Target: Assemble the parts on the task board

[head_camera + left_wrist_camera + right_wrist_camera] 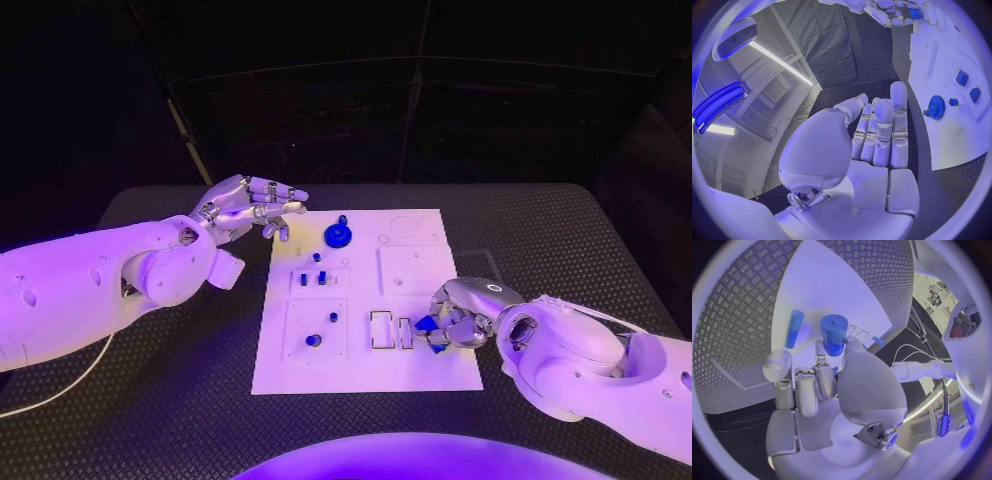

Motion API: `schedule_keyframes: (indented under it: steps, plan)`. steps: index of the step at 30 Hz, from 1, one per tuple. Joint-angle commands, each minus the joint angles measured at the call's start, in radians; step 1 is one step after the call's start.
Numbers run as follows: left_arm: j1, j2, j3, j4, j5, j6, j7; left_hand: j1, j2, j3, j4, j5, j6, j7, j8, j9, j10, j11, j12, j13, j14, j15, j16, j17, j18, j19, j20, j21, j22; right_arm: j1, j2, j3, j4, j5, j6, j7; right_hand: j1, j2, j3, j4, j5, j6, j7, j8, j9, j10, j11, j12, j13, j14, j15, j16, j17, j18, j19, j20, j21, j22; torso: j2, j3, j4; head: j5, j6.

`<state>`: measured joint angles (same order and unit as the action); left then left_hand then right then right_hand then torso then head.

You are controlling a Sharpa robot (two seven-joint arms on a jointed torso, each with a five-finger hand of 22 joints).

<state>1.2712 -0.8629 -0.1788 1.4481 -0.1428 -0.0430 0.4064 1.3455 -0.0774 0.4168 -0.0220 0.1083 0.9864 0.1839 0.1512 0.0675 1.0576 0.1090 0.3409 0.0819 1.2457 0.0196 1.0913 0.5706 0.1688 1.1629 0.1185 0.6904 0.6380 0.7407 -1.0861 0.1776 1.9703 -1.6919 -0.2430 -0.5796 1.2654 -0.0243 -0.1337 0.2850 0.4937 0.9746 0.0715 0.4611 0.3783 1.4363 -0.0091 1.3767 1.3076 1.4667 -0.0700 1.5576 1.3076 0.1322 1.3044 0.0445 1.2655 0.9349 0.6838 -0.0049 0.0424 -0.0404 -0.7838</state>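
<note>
The white task board (pixel 372 370) lies in the middle of the table. My right hand (pixel 464 313) rests over the board's right edge and pinches a short blue cylinder (pixel 834 333) between thumb and fingers, on its side just above the board (pixel 826 285). A thin blue peg (pixel 794 328) lies on the board beside it. My left hand (pixel 251 209) hovers at the board's far left corner, fingers stretched out and holding nothing. A blue gear (pixel 338 236) stands on the board close to those fingers, seen as the gear (pixel 936 106) past my left hand (pixel 876 135).
Small blue parts sit in the board's left blocks (pixel 320 278), with one more (pixel 333 316) and a ring-like one (pixel 313 340) nearer me. Two white rectangular slots (pixel 382 330) lie beside my right hand. Ribbed black matting (pixel 173 400) surrounds the board.
</note>
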Motion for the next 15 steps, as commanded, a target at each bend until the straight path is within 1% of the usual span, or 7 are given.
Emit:
schedule_keyframes:
  steps: [1,6,9,11,15]
  plan:
    - [0.001,-0.002,0.001,0.004,0.005,0.018,-0.002,-0.006,0.003,-0.006,0.000,-0.002,-0.006,0.003,0.004,-0.001,-0.010,0.000,0.005,0.001,-0.006,0.003,-0.005,-0.001,0.015,-0.002,0.004,-0.005,-0.001,0.001,-0.001,0.001,0.018,0.081,-0.139,-0.005,0.021,0.029,-0.006,0.004,0.006,0.010,-0.011,0.003,0.008,0.001,-0.004,-0.004,0.030,0.099,-0.006,0.004,0.241,-0.020,0.001,-0.009,0.007,0.002,0.001,-0.0008,-0.0006,-0.002,0.001]
    - [0.001,-0.002,0.001,0.005,0.005,0.020,-0.003,-0.006,0.003,-0.006,0.000,-0.002,-0.006,0.003,0.004,-0.001,-0.010,0.000,0.005,0.001,-0.006,0.003,-0.005,-0.001,0.015,-0.002,0.004,-0.005,-0.001,0.001,0.011,0.001,0.033,0.123,-0.198,-0.003,0.014,0.029,-0.011,0.006,0.009,0.012,-0.011,0.003,0.008,0.003,-0.004,-0.002,0.033,0.100,-0.006,0.005,0.244,-0.020,0.003,-0.009,0.008,0.006,0.001,-0.0002,0.0000,-0.001,-0.001]
    - [0.001,-0.002,0.001,0.006,0.005,0.021,-0.004,-0.006,0.003,-0.006,0.000,-0.002,-0.006,0.003,0.004,-0.001,-0.010,0.000,0.005,0.001,-0.006,0.003,-0.005,-0.001,0.015,-0.002,0.004,-0.005,-0.001,0.001,0.020,0.001,0.036,0.133,-0.210,-0.002,0.010,0.030,-0.013,0.006,0.009,0.013,-0.011,0.004,0.009,0.004,-0.004,-0.002,0.033,0.100,-0.006,0.006,0.245,-0.021,0.004,-0.009,0.009,0.007,0.000,-0.0001,0.0014,-0.001,-0.003]
    - [0.001,-0.002,0.001,0.006,0.005,0.021,-0.004,-0.006,0.003,-0.006,0.000,-0.002,-0.006,0.003,0.004,-0.001,-0.010,0.000,0.005,0.001,-0.006,0.003,-0.005,-0.001,0.015,-0.002,0.004,-0.005,-0.001,0.002,0.032,0.001,0.035,0.142,-0.209,-0.001,0.003,0.030,-0.018,0.007,0.009,0.014,-0.011,0.004,0.009,0.004,-0.004,-0.003,0.033,0.100,-0.006,0.006,0.245,-0.021,0.004,-0.009,0.010,0.008,0.001,-0.0005,0.0018,0.000,-0.003]
    - [0.001,-0.002,0.001,0.007,0.005,0.022,-0.005,-0.006,0.003,-0.006,0.000,-0.002,-0.006,0.003,0.004,-0.001,-0.010,0.000,0.005,0.001,-0.006,0.003,-0.005,-0.001,0.015,-0.002,0.004,-0.005,-0.001,0.002,0.058,0.001,0.020,0.162,-0.176,0.000,-0.013,0.030,-0.029,0.007,-0.005,0.015,-0.011,0.003,0.009,0.004,-0.004,-0.004,0.033,0.100,-0.006,0.006,0.245,-0.021,0.005,-0.009,0.010,0.009,0.001,-0.0019,0.0044,0.002,-0.004]
